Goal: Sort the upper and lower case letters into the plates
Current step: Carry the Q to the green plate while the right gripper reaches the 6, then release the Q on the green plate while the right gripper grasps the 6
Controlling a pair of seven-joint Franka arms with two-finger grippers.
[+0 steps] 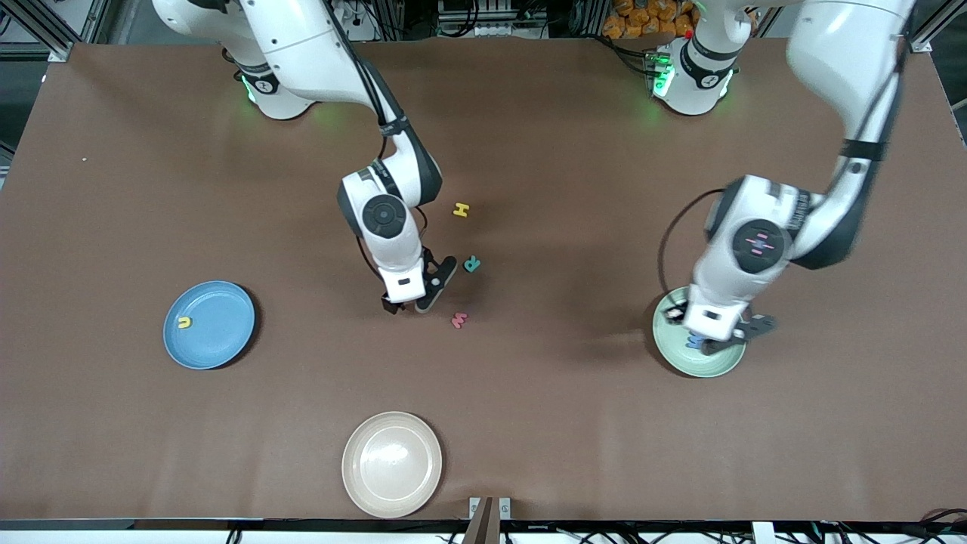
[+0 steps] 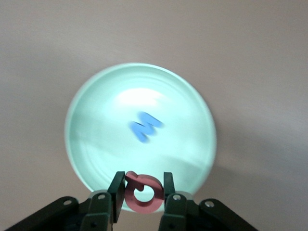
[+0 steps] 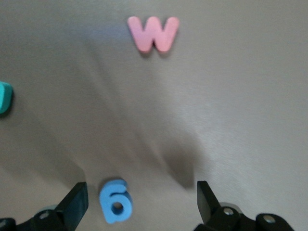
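Observation:
My left gripper (image 2: 142, 182) is shut on the red Q (image 2: 144, 199) and holds it over the rim of the mint green plate (image 2: 96, 134), where the blue W (image 2: 146, 126) lies. In the front view this gripper (image 1: 714, 346) is over that plate (image 1: 680, 364). My right gripper (image 3: 140, 192) is open low over the table, with the blue g (image 3: 115, 202) between its jaws, close to one finger. The red w (image 3: 153, 32) and teal R (image 3: 4, 97) lie near it. The yellow H (image 1: 461, 210) lies mid-table. The yellow u (image 1: 184, 323) lies in the light blue plate (image 1: 227, 302).
A beige plate (image 1: 355, 461) sits at the table's edge nearest the front camera. The right gripper (image 1: 408, 304) hides the blue g in the front view; the teal R (image 1: 472, 264) and red w (image 1: 458, 320) lie beside it.

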